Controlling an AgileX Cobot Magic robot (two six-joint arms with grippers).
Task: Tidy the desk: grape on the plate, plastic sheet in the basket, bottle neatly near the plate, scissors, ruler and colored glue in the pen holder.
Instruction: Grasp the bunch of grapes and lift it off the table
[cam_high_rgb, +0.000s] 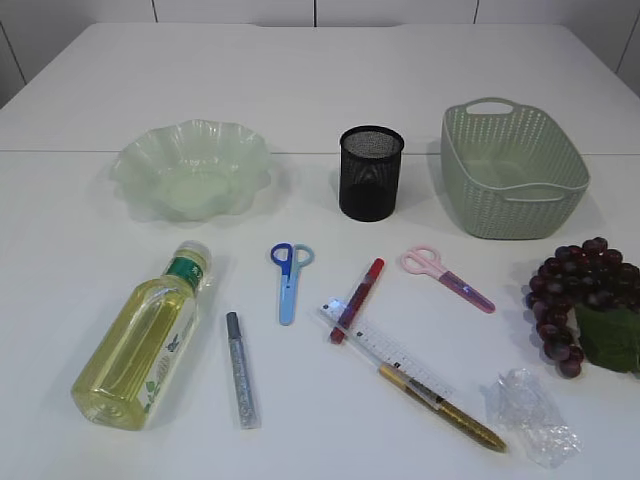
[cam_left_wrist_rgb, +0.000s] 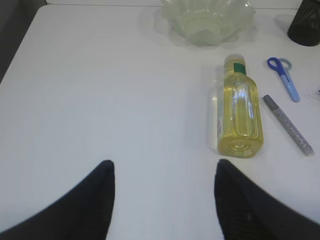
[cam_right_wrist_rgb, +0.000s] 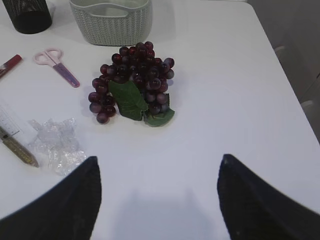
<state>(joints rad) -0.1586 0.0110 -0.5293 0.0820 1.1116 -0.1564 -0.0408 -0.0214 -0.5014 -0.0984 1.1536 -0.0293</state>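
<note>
On the near edge of the white table (cam_high_rgb: 400, 90) both grippers hover with nothing between their fingers: the left gripper (cam_left_wrist_rgb: 162, 200) has its jaws spread wide, the right gripper (cam_right_wrist_rgb: 159, 200) wider.

Nearest lie the crumpled plastic sheet (cam_high_rgb: 535, 415) at the right, a gold glue pen (cam_high_rgb: 445, 408), the clear ruler (cam_high_rgb: 385, 348) and a silver glue pen (cam_high_rgb: 241, 372). The bottle (cam_high_rgb: 145, 340) lies on its side at the left. The grape (cam_high_rgb: 585, 305) sits at the right edge. Farther, a red glue pen (cam_high_rgb: 358, 299) rests across the ruler's far end, between the blue scissors (cam_high_rgb: 290, 275) and the pink scissors (cam_high_rgb: 445, 275). Farthest stand the plate (cam_high_rgb: 190, 168), the pen holder (cam_high_rgb: 371, 172) and the basket (cam_high_rgb: 512, 168).
</note>
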